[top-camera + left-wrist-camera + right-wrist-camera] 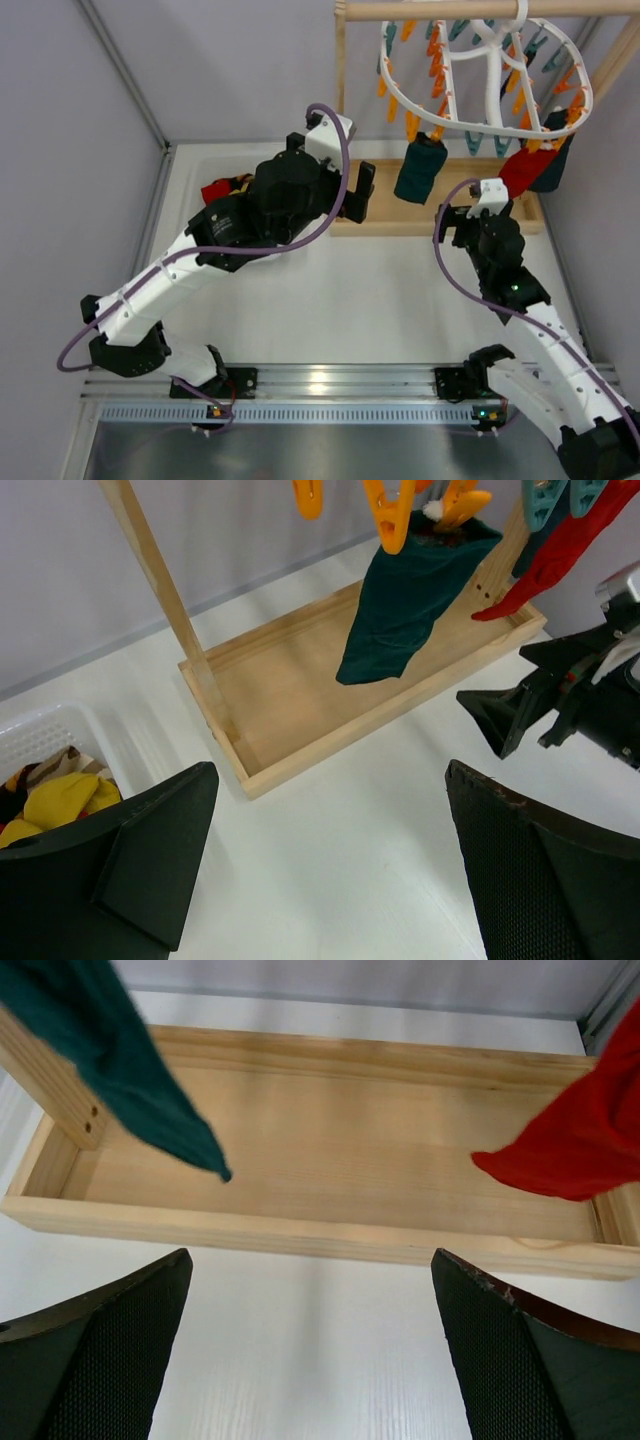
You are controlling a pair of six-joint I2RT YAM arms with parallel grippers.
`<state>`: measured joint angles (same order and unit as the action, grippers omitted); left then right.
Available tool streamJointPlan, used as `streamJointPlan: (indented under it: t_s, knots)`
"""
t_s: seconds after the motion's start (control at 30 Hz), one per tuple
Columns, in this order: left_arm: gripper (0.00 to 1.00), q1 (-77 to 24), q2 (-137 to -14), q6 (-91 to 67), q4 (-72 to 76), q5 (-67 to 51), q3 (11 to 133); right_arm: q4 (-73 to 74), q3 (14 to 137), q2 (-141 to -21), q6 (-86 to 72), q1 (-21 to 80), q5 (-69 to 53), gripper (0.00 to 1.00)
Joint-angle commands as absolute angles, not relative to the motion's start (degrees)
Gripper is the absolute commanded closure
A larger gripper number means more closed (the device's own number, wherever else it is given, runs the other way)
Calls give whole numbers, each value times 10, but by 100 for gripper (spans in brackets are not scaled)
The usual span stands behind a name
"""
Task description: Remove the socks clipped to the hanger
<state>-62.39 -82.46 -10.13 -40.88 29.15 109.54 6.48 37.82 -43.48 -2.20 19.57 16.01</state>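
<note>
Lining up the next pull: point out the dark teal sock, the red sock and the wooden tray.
dark teal sock [405, 600]: left wrist view, middle of the hanging fabric.
red sock [585, 1140]: right wrist view, its lower end.
wooden tray [330, 1160]: right wrist view, bare floor.

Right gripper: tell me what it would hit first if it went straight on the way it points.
Probably the wooden tray's near wall, centred ahead of the open right gripper. The teal sock and red sock hang off to either side, clear of that line, though depth is unclear.
</note>
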Motion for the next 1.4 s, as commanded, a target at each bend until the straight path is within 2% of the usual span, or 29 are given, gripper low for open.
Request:
streamJointPlan:
  t_s: [0.0,0.3,0.47,0.63,0.8,1.13,1.37]
  knots:
    - [1,-623,-781,-110,-389,286,1067,6,388,-455,-6,136,24,1]
    - [1,-623,-738,-115,-388,271,1013,-118,410,-582,23,31,-267,0]
    - [1,-623,-726,-114,-389,273,996,-147,419,-626,23,19,-340,2]
    - [1,-623,-722,-113,-388,278,986,-176,388,-596,18,19,-327,3]
    - [1,-623,-723,-112,-389,278,980,-133,402,-594,29,19,-346,3]
    - [1,-623,-718,-113,-388,279,961,-119,367,-511,-26,20,-326,4]
    - [1,-623,-715,-115,-388,274,956,-110,374,-515,-48,21,-339,6]
